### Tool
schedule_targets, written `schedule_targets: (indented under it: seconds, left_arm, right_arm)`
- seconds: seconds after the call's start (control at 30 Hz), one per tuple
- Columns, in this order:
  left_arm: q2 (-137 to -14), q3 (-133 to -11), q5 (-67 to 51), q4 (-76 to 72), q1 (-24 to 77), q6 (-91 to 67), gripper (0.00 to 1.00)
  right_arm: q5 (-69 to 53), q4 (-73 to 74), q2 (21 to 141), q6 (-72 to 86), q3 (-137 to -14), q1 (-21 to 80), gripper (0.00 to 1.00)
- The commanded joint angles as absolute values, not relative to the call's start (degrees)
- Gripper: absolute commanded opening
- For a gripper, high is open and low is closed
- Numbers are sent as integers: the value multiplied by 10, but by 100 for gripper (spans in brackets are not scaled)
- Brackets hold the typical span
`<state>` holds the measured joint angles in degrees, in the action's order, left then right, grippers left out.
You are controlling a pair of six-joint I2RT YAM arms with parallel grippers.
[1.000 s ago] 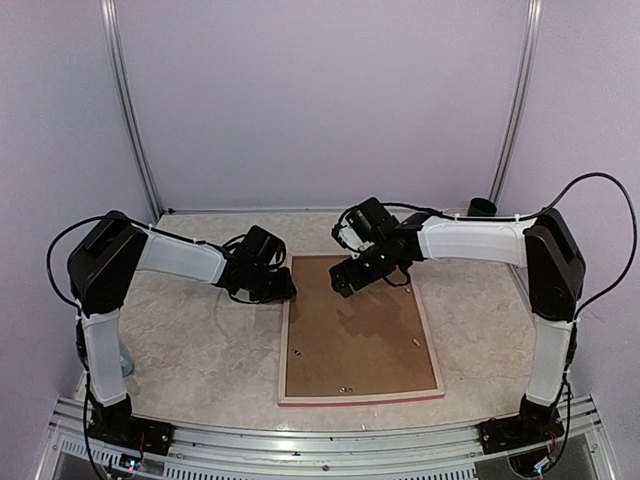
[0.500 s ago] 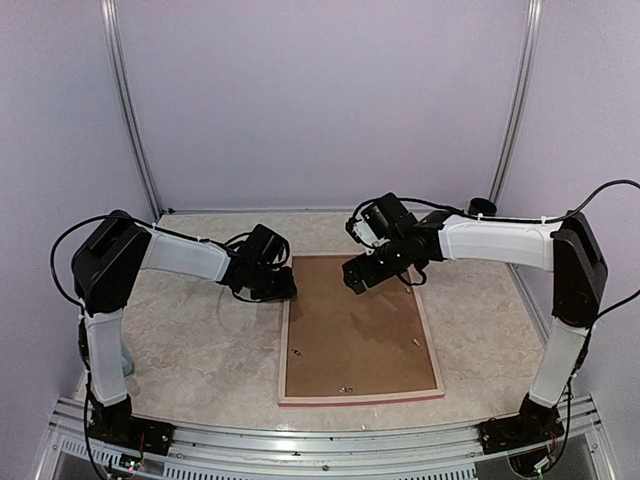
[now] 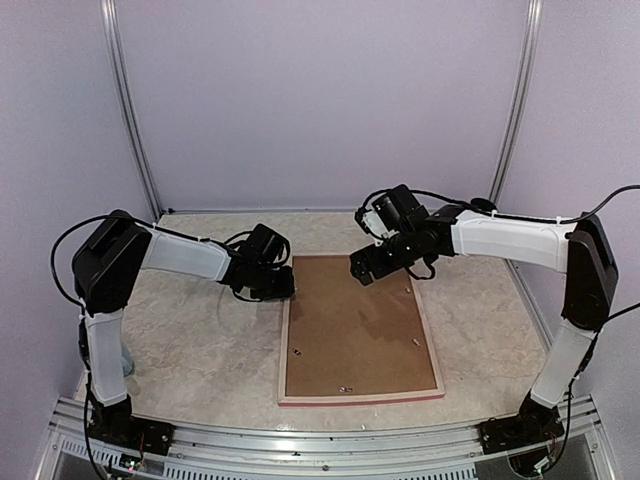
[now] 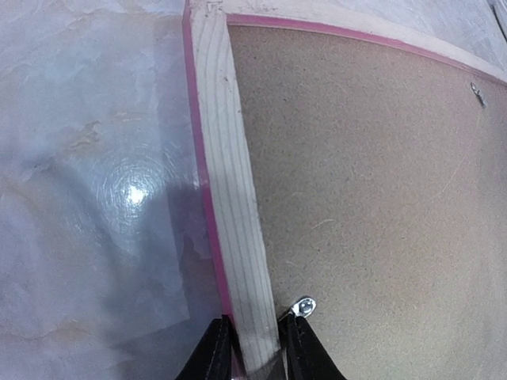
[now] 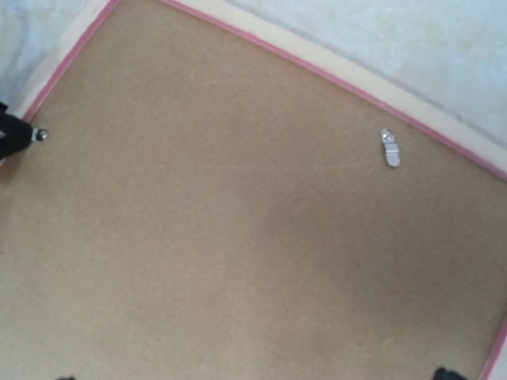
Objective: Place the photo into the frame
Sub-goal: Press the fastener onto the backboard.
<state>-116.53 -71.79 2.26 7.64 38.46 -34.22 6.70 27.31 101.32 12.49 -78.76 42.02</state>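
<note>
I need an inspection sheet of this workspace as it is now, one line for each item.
Surface: pale marbled table, glossy.
Job's things: frame face down, backing board inside, metal clips on it; photo not seen.
Clutter: dark round object at far right corner.
Grippers: left gripper closed on frame's left rail; right gripper open above board.
Cables: black cables loop along both arms.
Surroundings: plain lilac walls, metal corner posts and front rail.
</note>
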Motion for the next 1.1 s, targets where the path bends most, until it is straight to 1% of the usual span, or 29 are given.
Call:
schedule_targets:
  seconds: [0.0, 0.07, 0.17, 0.23, 0.33, 0.37, 0.5, 0.6, 0.73, 0.9, 1.07]
  left_arm:
    - [-1190, -720, 34, 105, 388, -338, 23]
    - [-1191, -719, 34, 103, 388, -340, 20]
    - [-1191, -719, 39, 103, 387, -342, 13]
    - [-1189, -719, 42, 103, 386, -344, 12]
    - [-1185, -717, 45, 102, 385, -347, 11]
    - [-1182, -716, 46, 102, 385, -347, 12]
    - [-1157, -705, 49, 95, 385, -353, 31]
    - [-1124, -705, 60, 98, 384, -350, 37]
    - [-1112, -734, 75, 131, 381, -324, 38]
    - [-1123, -751, 51, 138, 380, -297, 38]
    - [-1142, -762, 43, 144, 382, -286, 38]
  right_arm:
    - [74, 269, 991, 123, -777, 412, 98]
    - [72, 268, 990, 123, -778, 411, 97]
    - [72, 268, 989, 123, -776, 410, 97]
    - [70, 268, 988, 122, -776, 409, 98]
    - [68, 269, 987, 122, -777, 408, 98]
    - [69, 269, 987, 121, -776, 408, 98]
    - [73, 273, 983, 120, -774, 404, 98]
    - [79, 285, 977, 127, -765, 395, 99]
    - [79, 277, 950, 144, -717, 376, 99]
    - [75, 254, 923, 164, -641, 337, 99]
    - [61, 218, 928, 180, -590, 306, 96]
